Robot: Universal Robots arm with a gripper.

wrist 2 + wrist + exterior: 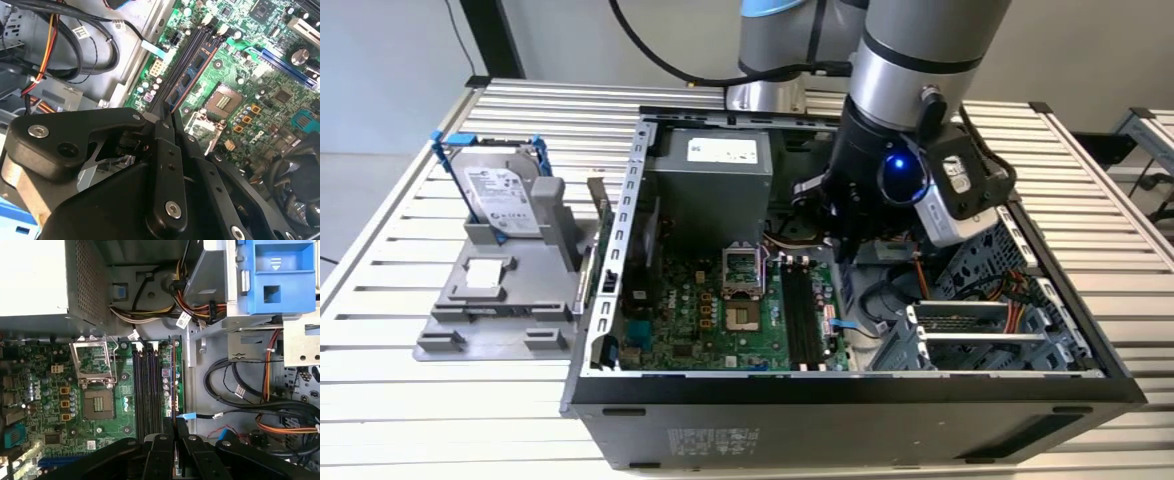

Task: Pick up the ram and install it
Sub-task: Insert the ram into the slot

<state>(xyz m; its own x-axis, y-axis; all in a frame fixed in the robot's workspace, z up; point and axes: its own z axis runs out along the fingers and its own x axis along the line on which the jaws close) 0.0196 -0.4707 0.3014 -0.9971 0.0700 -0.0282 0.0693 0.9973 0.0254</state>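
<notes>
A robot arm [921, 40] lowers its gripper [173, 424] into an open computer case [854, 405] on the slatted surface [400, 280]. Its fingers [161, 452] are drawn almost together, pinching the ram [175, 380] near one end. The ram is held on edge in the air near the memory slots [147, 390] on the green motherboard [95, 435]. The installing step appears to be in hand; the stick is not yet seated, and seating calls for a straight push with the board square to its slot.
</notes>
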